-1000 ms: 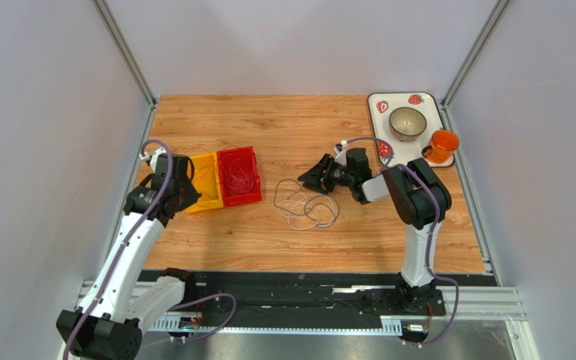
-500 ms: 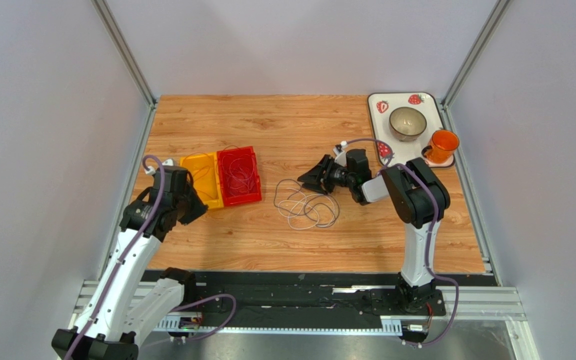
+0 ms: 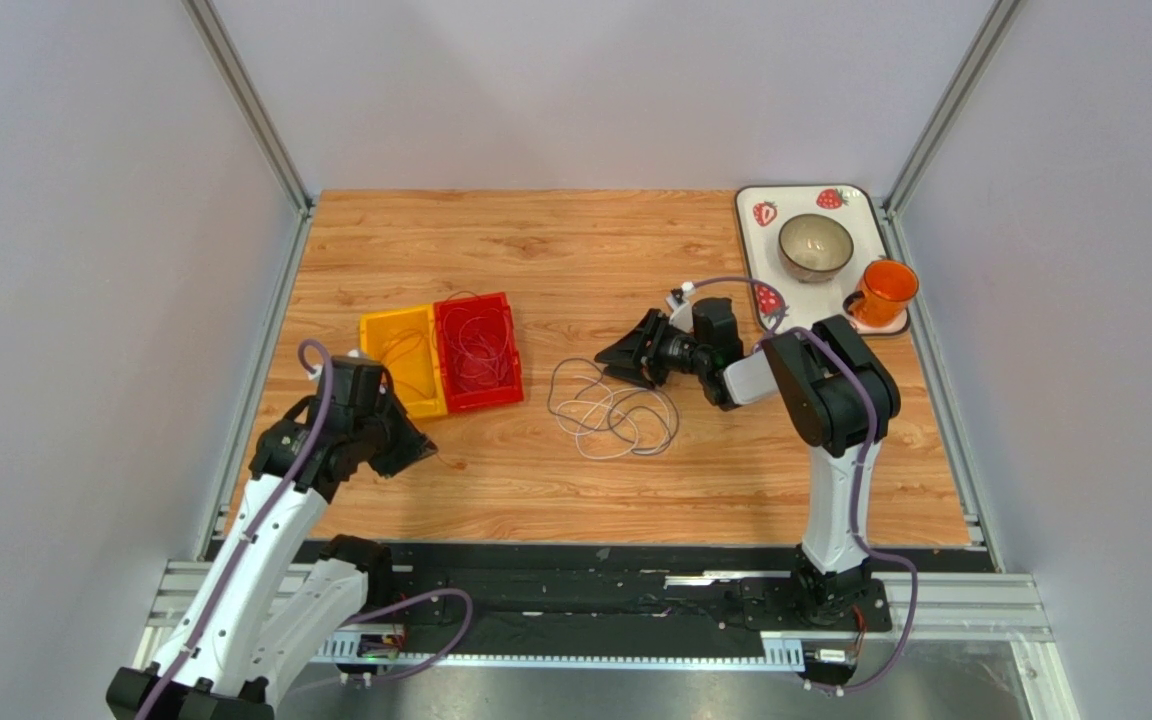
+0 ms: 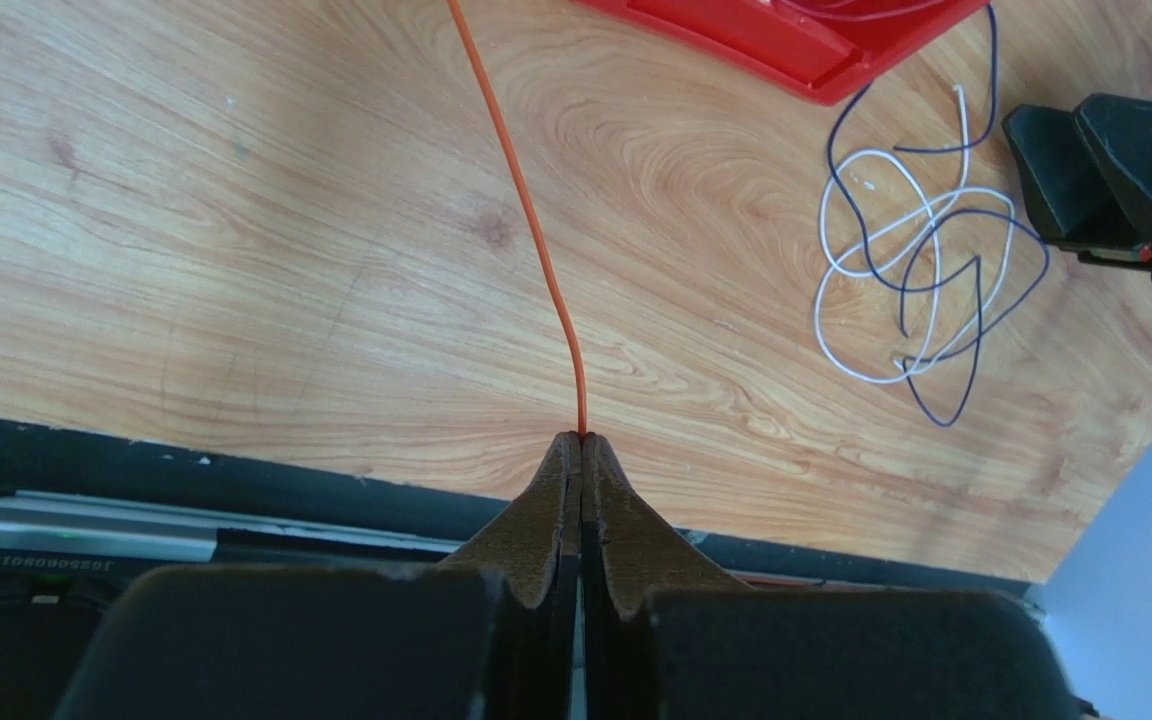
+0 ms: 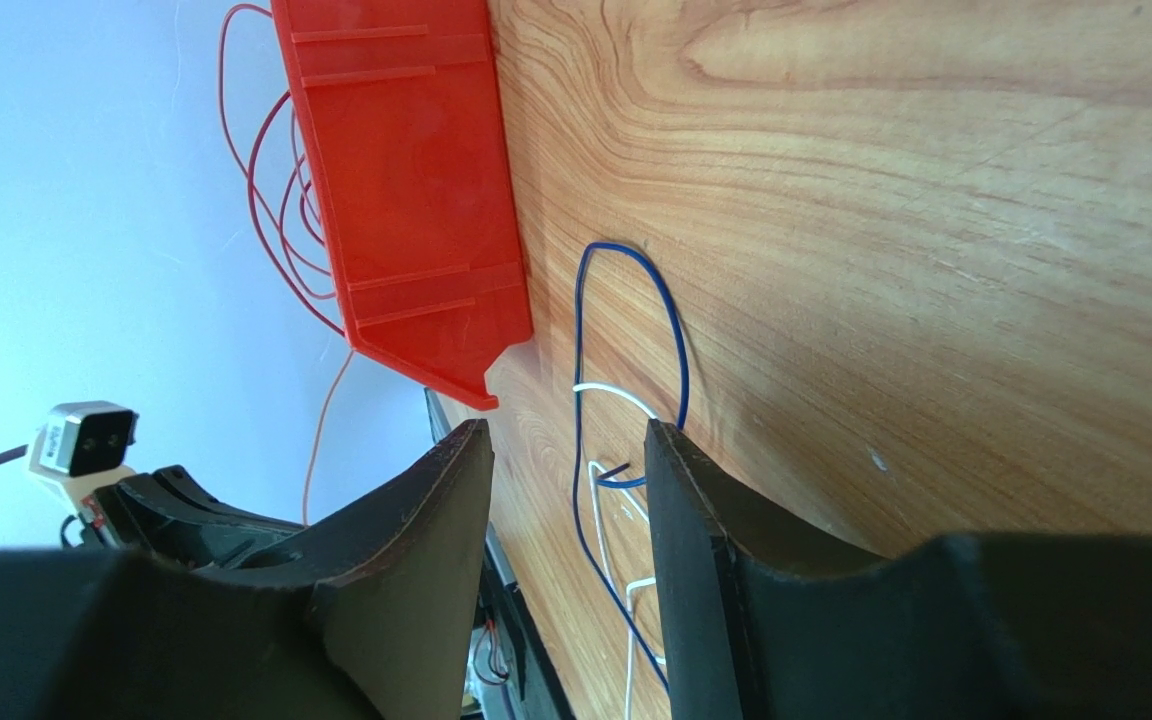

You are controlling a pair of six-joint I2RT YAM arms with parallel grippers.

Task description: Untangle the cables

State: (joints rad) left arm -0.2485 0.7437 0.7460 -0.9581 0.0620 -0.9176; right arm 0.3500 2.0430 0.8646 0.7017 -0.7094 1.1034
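Left gripper (image 4: 582, 450): is clamping shut on the orange wire (image 4: 525, 210), pinching its near end at the lower centre of the left wrist view.
Orange wire's line: is running up and leftward in the frame from the fingertips to the top edge, left of the red bin (image 4: 778, 38). Any pull will likely have to follow that axis, away from the bin.
Right gripper (image 5: 560, 450): is holding its fingers spread and gripping nothing, with the blue wire loop (image 5: 660, 300) lying just above the tips.
Blue and white tangle (image 3: 612, 408): is lying on the wooden table (image 3: 567, 255) at mid-frame of the overhead view, just beside the right gripper (image 3: 630, 357) and well apart from the left gripper (image 3: 394, 444) — the right arm is the nearer one.
What the views are adding: the left wrist camera is showing the orange wire, too thin to trace from above. The right wrist camera is catching red wire loops (image 5: 259, 165) at the bin's left, upper left of its frame. Only the overhead is showing the yellow bin (image 3: 402, 360) touching the red one.
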